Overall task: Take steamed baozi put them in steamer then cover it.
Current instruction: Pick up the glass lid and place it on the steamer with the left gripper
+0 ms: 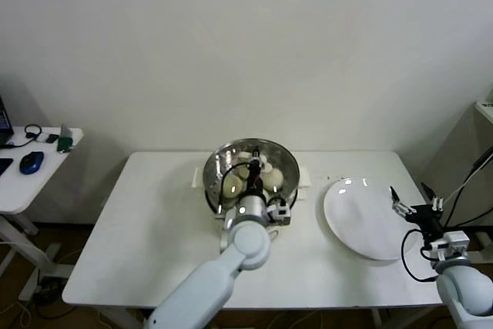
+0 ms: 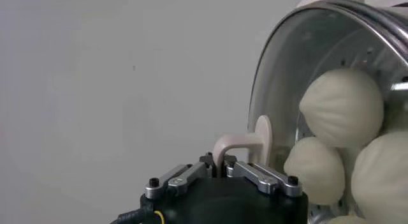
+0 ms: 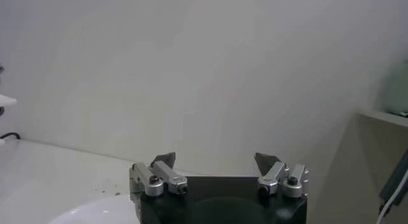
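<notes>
L claw [image 2: 224, 160] clamped on lid handle [image 2: 245, 142]

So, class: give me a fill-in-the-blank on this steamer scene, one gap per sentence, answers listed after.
1. The left pincer is shut on the lid's ____.
2. The baozi sit inside the ____.
3. The plate holds ____ baozi.
4. The right pincer is ____, beside the plate.

Missing words: handle; steamer; no; open
</notes>
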Motion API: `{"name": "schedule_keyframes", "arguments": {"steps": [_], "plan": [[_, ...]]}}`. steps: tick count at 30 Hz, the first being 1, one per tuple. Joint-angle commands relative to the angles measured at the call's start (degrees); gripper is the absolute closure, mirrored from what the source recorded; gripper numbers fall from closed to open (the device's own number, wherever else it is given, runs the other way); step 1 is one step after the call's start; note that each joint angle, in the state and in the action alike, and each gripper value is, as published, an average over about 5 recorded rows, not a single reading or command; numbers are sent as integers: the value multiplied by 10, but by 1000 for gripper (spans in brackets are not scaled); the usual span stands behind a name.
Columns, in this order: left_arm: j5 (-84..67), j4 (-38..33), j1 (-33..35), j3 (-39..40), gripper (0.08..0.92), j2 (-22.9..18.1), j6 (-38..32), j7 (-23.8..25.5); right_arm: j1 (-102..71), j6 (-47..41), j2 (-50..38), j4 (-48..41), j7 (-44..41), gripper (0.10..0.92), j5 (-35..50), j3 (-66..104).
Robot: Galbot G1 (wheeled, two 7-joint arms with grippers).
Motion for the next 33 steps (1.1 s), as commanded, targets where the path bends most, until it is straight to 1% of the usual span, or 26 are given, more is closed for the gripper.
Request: {"name": "schedule_keyframes", "arguments": {"steps": [1,17,24,27,33], "plan": [[-7,9,-6,7,846,5,28,-2,-1,1,1,0,-1,203,-1,2],[-9,18,-8,14,846,6,28,-8,-2,2,6,0,-6,203,-6,3],[-10,-1,-6,15,841,15,28,6,-3,-13,6,3,-4,203,-3,4],[-17,-22,-4,14,793,22,28,8,-4,-33,6,9,1,203,5,5],[-28,-65,1,16,624,37,28,8,-7,-64,6,18,5,203,4,6]]}}
